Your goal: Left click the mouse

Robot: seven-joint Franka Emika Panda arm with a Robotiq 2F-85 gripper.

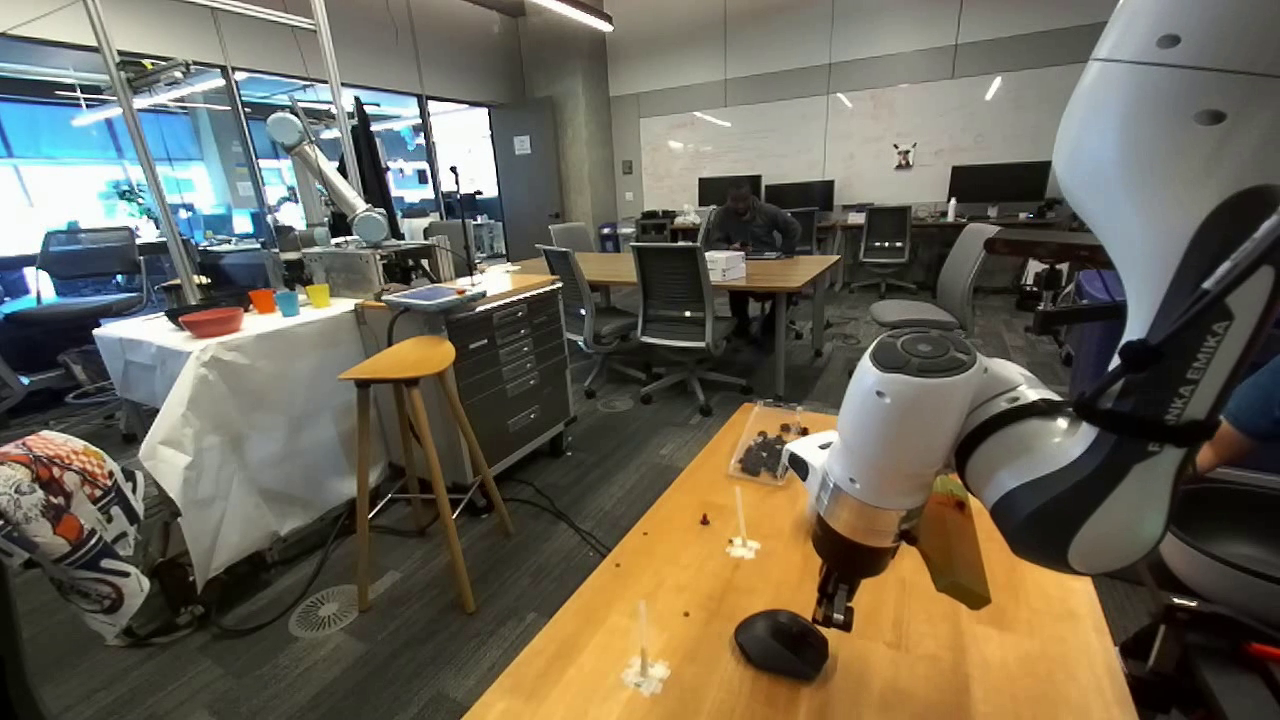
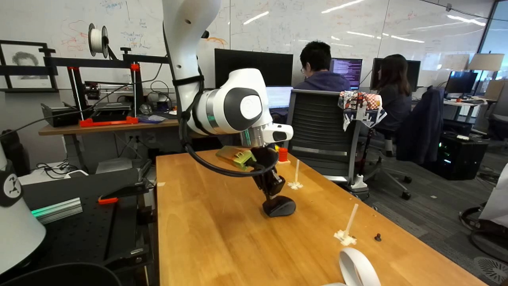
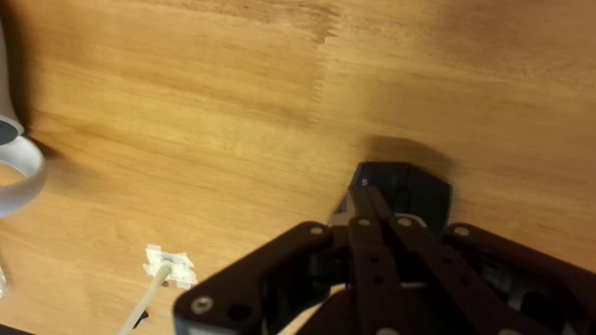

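Note:
The black mouse (image 1: 780,645) lies on the wooden table, and it also shows in an exterior view (image 2: 279,207) and in the wrist view (image 3: 426,190). My gripper (image 1: 834,618) points down at the mouse in both exterior views. In the wrist view the gripper's fingertips (image 3: 367,188) are pressed together with nothing between them. They lie over the mouse's left front part, just below a small white letter S. The rear of the mouse is hidden behind the fingers there. The tips seem at or just above the mouse's surface; I cannot tell whether they touch.
Thin pale sticks (image 1: 643,635) stand upright, taped to the table. A white ring-shaped object (image 2: 355,268) lies on the table, also at the wrist view's left edge (image 3: 23,177). A clear tray of small dark pieces (image 1: 765,455) and a yellow-green block (image 1: 950,550) are farther back.

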